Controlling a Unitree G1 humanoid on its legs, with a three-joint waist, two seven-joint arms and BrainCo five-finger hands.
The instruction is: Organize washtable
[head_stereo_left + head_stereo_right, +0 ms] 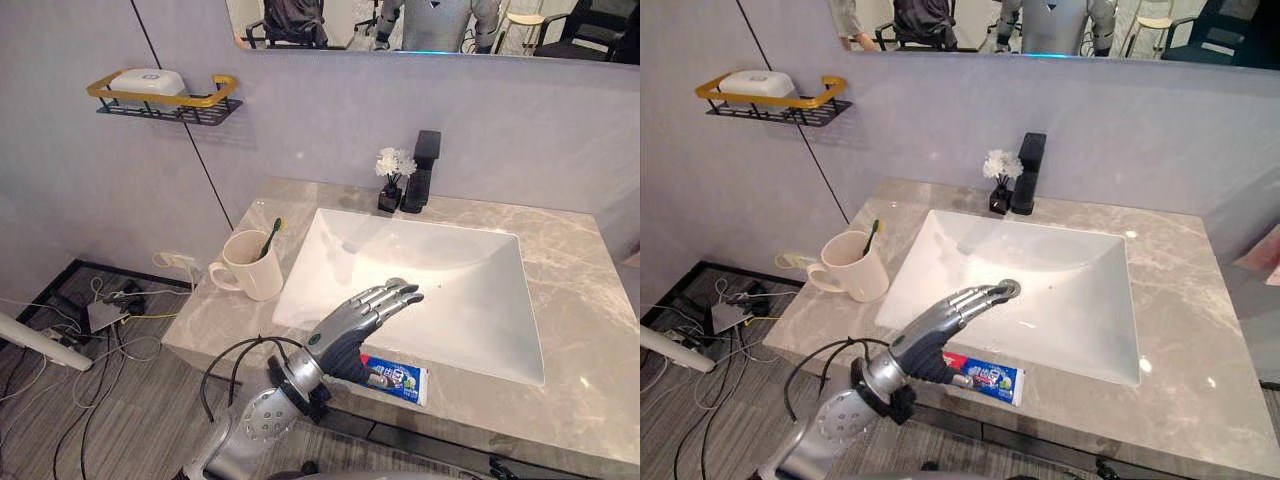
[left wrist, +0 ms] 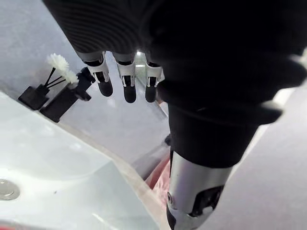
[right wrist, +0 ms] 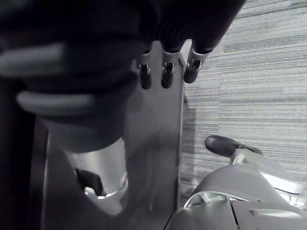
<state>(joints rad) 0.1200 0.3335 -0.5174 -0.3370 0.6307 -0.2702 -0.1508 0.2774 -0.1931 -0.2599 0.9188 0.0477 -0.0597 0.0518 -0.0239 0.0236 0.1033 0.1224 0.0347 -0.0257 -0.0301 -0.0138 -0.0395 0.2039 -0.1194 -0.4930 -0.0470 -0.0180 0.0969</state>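
Observation:
My left hand (image 1: 352, 326) reaches over the front rim of the white sink (image 1: 450, 300), fingers (image 2: 127, 85) straight and holding nothing. Just under its thumb a blue, red and white toothpaste tube (image 1: 398, 380) lies flat on the marble counter (image 1: 585, 340), along the front edge. A cream mug (image 1: 252, 266) with a green toothbrush (image 1: 271, 237) standing in it sits left of the sink. My right hand (image 3: 165, 72) hangs low beside a dark cabinet panel, above the striped floor, with its fingers relaxed and empty.
A black faucet (image 1: 424, 170) and a small black vase of white flowers (image 1: 392, 178) stand behind the basin. A gold-railed wall shelf (image 1: 165, 102) holds a white soap bar (image 1: 147, 81). Cables and a power strip (image 1: 105, 315) lie on the floor at left.

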